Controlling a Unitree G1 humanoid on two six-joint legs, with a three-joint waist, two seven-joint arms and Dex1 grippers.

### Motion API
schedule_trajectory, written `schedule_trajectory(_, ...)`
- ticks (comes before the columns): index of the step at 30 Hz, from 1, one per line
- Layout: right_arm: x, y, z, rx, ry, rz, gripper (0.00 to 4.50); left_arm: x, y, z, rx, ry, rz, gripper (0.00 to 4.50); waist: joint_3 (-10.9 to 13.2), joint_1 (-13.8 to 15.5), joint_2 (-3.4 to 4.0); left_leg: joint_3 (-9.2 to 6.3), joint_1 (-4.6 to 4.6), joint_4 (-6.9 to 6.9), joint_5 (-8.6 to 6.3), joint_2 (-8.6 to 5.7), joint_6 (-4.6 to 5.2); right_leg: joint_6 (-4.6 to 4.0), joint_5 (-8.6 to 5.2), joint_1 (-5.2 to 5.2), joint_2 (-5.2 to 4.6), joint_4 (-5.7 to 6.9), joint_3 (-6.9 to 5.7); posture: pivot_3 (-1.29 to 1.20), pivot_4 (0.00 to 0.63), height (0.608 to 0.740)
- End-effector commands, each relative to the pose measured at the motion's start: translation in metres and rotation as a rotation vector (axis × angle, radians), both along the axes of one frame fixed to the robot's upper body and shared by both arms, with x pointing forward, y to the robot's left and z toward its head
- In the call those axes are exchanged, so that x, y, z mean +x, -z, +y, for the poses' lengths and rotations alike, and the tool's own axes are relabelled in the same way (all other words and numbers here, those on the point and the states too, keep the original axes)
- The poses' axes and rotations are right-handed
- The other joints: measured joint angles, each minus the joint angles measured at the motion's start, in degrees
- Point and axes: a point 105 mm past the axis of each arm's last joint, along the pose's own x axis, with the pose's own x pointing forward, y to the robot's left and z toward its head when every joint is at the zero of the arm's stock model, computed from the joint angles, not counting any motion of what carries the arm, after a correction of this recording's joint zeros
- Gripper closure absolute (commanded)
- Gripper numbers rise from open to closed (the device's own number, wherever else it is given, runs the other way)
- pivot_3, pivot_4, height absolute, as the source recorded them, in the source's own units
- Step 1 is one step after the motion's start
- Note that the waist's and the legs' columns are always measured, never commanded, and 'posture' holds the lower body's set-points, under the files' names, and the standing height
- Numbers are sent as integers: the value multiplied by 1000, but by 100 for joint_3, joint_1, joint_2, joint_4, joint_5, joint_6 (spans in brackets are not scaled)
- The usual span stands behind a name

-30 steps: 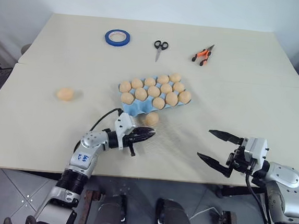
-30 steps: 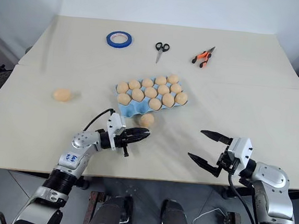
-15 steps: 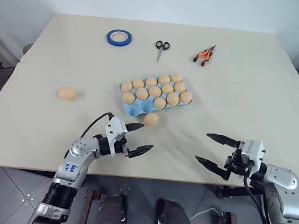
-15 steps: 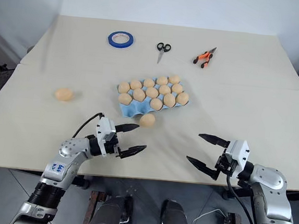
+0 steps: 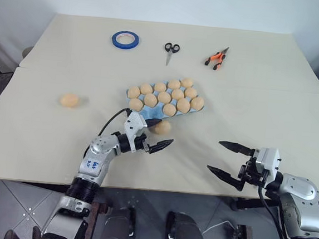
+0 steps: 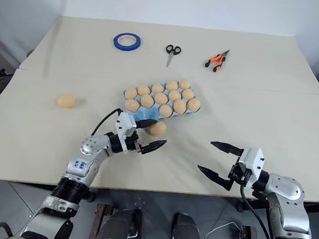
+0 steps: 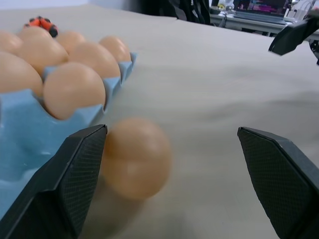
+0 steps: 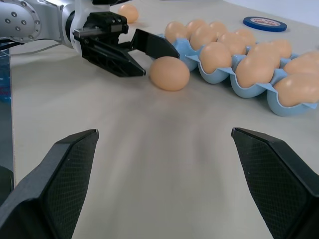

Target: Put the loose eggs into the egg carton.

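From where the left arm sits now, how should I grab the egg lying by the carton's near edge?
Grip the egg across its middle, coming level from the near side. The left gripper already has open jaws aimed at it. It lies on the table beside the egg carton, so the inner finger has little room there; close slowly, since a round egg probably rolls.

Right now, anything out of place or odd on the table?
Two pale tan eggs lie loose on the beige table: one against the light blue plastic carton's near edge, by the open left gripper; another far left. Nothing spilled or damaged.

Matt eggs (image 5: 161,127), seemingly plastic carton (image 5: 143,116)
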Motion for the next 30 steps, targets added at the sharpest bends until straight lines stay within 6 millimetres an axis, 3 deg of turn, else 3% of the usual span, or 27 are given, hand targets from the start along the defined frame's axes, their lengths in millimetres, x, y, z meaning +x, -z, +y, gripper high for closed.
schedule_trajectory(1,-2,-3,4,18,-6,-20,0,2,-2,-11,7,24,-17,25,0,3,-1,0,0,0,-3,0,-4,1,1,0,0,0,0,0,150,740)
schedule_trajectory(9,-3,-4,6,29,0,-24,0,8,-1,-24,0,37,-5,25,1,2,-2,-1,-1,0,-4,0,-6,2,2,0,-1,0,-2,0,150,740)
schedule_trajectory(12,-3,-4,7,31,3,-24,0,9,0,-27,-2,49,3,602,1,-1,-2,-1,-1,0,-4,0,-6,2,2,0,-1,-1,-2,0,150,740)
schedule_trajectory(19,0,-5,9,37,3,-31,0,5,-4,-22,-18,62,-10,2708,1,-5,-2,-1,-1,0,-4,0,-5,2,2,0,-1,0,-3,0,150,740)
schedule_trajectory(26,2,-6,11,41,-1,-35,0,9,-58,6,-172,13,-198,2816,2,-14,-3,-2,-3,1,-3,1,-5,2,2,-1,-1,1,-3,0,150,740)
schedule_trajectory(30,3,-6,11,44,-3,-37,0,27,-71,20,-142,-82,-246,2816,2,-5,-3,-2,-2,2,-2,-1,-5,3,2,0,-1,3,-4,0,150,740)
